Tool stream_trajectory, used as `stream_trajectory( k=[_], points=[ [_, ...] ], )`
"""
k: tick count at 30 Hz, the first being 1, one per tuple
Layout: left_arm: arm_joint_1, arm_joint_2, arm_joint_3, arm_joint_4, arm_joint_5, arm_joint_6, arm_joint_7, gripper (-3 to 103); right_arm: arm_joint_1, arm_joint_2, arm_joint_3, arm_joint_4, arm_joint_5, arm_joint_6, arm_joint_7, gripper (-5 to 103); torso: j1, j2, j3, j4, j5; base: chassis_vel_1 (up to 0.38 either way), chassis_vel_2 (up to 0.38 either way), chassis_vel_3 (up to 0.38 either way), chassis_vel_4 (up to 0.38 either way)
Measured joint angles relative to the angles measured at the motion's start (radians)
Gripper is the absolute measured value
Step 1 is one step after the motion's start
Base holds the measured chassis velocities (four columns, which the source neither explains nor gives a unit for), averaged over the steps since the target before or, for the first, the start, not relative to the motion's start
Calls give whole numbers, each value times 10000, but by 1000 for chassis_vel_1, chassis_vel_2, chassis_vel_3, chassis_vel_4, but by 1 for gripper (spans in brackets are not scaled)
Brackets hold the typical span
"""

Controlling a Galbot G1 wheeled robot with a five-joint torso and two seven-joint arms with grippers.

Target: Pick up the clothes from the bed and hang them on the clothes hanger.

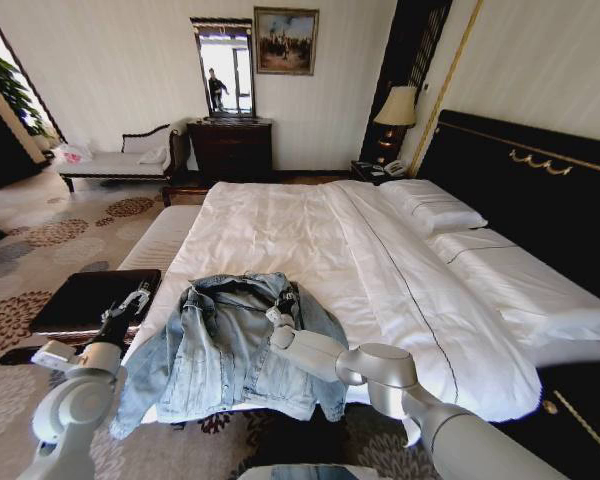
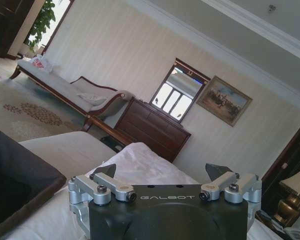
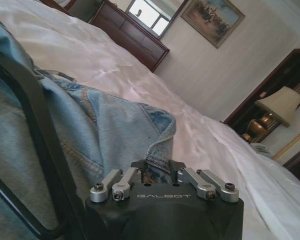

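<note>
right gripper (image 3: 157, 167) pinching jacket (image 1: 230, 345) collar, collar toward dresser

Faded denim jacket (image 1: 230, 350), smooth white cotton quilt (image 1: 380, 270), glossy dark wooden dresser (image 1: 231, 148), patterned carpet (image 1: 50, 250)

My jacket (image 1: 235, 345) lies at the lower centre of the head frame, on the near end of the bed (image 1: 380, 280), with its hem hanging over the bed's edge. My right gripper (image 1: 286, 297) sits on the jacket's collar, fingers pinched on a fold of it. My left gripper (image 1: 132, 302) hangs at the lower left, beside the bed and left of the jacket, fingers spread. In the right wrist frame the hanger (image 3: 37, 135) lies across the jacket.
</note>
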Motion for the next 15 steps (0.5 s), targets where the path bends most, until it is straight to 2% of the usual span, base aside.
stream_trajectory(
  k=[3,6,8,12,15],
  points=[
    [8,-22,-2,-24,18,0,-1,100,51,0,40,-41,-35,-59,80,23,0,0,0,0,0,0,0,0,0],
    [24,-63,-1,-54,86,0,-6,100,155,0,111,-95,-41,-127,126,8,0,0,0,0,0,0,0,0,0],
    [27,-67,0,-60,97,0,-7,100,192,0,123,-117,-55,-151,128,4,0,0,1,0,0,0,0,0,0],
    [35,-50,-11,-69,108,0,-11,100,392,-3,139,-16,-14,-314,106,3,0,0,1,-1,-1,0,0,0,0],
    [38,21,-67,-65,102,0,-14,100,675,-5,-52,648,417,-650,-64,3,0,0,1,-2,-1,0,0,0,0]
  ],
)
